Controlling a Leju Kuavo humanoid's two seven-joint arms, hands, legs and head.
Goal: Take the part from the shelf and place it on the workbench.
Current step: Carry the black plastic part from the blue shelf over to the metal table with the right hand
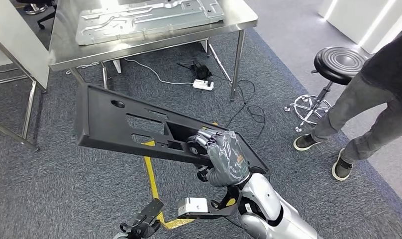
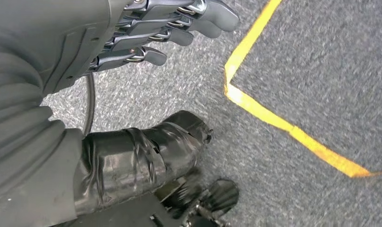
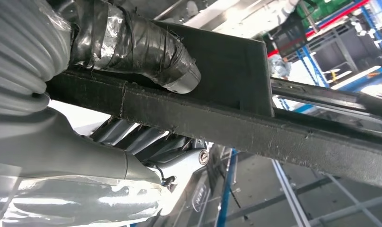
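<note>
The right hand [image 1: 224, 154] was clamped on the long black part [image 1: 124, 127], carried above the carpet. The left hand [image 2: 132, 38] hung empty, fingers apart. Ahead stood the steel workbench [image 1: 154, 42]; a person [image 1: 373, 94] and stool [image 1: 338, 62] stood at the right.

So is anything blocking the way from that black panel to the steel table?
Cables and a white power strip lie on the floor between. And the table already carries a metal sheet, leaving little bare top. The right hand grips the panel.

Head view high, facing down; wrist views close — left floorward, right upward.
</note>
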